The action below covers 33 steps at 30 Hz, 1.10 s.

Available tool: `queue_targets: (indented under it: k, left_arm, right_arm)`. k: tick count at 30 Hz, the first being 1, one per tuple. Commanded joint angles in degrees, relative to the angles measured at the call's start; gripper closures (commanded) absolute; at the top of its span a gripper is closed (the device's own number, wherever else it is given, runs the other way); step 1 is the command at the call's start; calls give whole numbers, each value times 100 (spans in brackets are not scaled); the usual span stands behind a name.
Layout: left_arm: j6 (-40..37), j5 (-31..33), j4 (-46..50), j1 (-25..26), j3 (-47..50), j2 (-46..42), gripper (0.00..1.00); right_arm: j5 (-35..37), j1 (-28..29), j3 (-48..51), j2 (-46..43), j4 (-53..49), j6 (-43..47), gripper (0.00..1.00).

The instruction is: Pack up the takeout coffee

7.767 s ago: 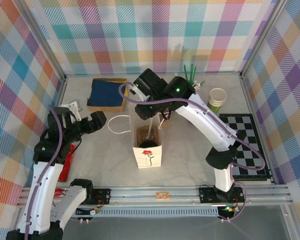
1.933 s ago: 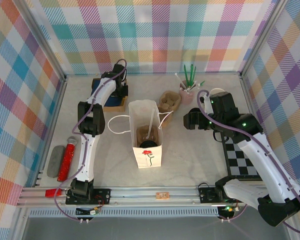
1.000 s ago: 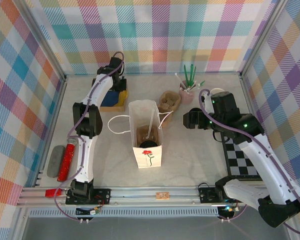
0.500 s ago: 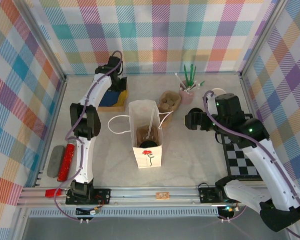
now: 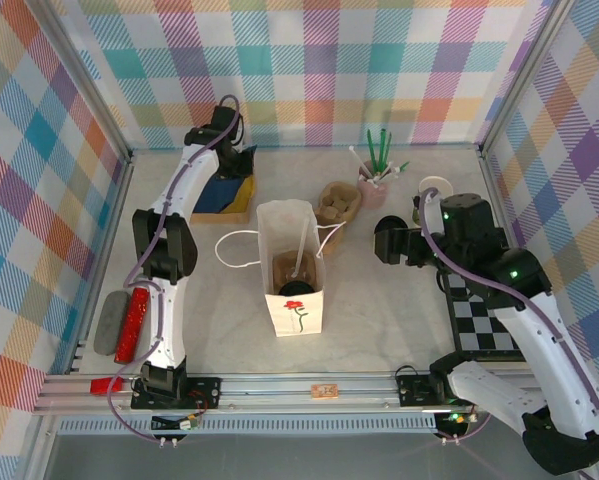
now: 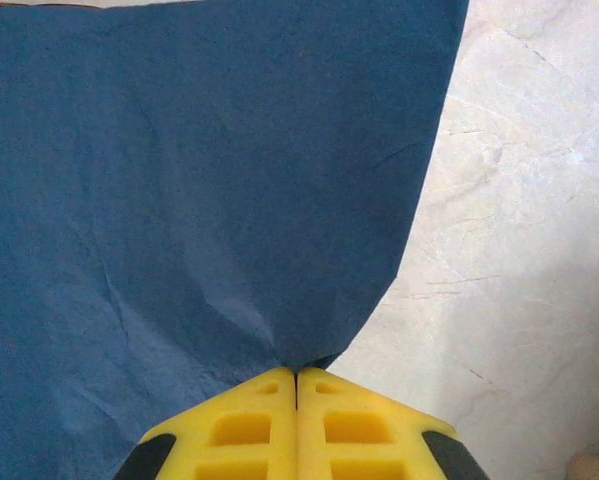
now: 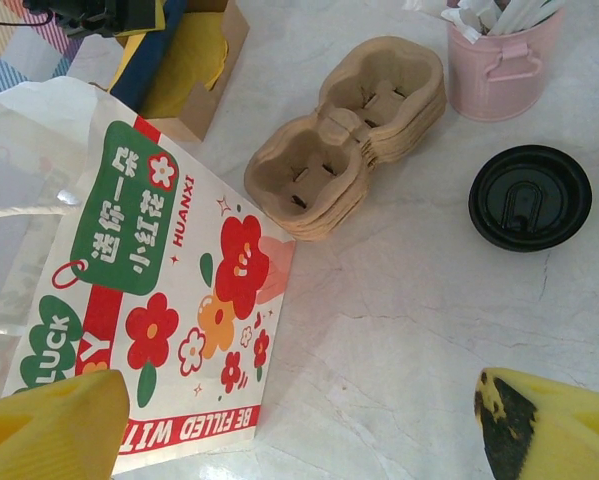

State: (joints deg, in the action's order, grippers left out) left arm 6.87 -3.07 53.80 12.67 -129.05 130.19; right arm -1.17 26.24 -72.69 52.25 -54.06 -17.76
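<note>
The takeout coffee (image 7: pixel 530 197) appears in the right wrist view as a round black lid on the table, in front of the pink pot (image 7: pixel 499 70); no cup body is under the lid. My right gripper (image 7: pixel 299 440) hangs open above the bare table between the lid and the printed paper bag (image 7: pixel 129 270). From above, this gripper (image 5: pixel 386 240) sits right of the bag (image 5: pixel 294 310). My left gripper (image 6: pixel 297 370) is shut on a corner of a blue napkin (image 6: pixel 179 180). It is at the back left (image 5: pixel 237 158), over the cardboard box (image 5: pixel 234 212).
A stack of brown cup carriers (image 5: pixel 339 203) lies between bag and pink pot (image 5: pixel 372 188). A lidless green cup (image 5: pixel 434 188) stands behind my right arm. A checkerboard mat (image 5: pixel 489 310) is at the right, a red stick (image 5: pixel 131 322) and grey bar (image 5: pixel 109 322) at the left edge.
My left gripper has pulled back toward the rear wall with the blue napkin, exposing yellow in the box. My right arm has moved well to the right, jaws now wider open.
</note>
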Motion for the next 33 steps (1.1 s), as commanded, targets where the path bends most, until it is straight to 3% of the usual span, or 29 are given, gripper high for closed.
queue_targets:
  k: [1,20,33]
  left_arm:
    - [151,-303,23,34,197,-348,96]
    - [527,-1134,-265,17,288,-672,97]
    - [725,-1404,-429,-388,431,-760,98]
  right_arm:
    - [-68,-27,103,-119,-43,-85,11]
    - [-101,-31,61,-259,-126,-131,11]
    - [-110,-26,120,-313,-123,-148,12]
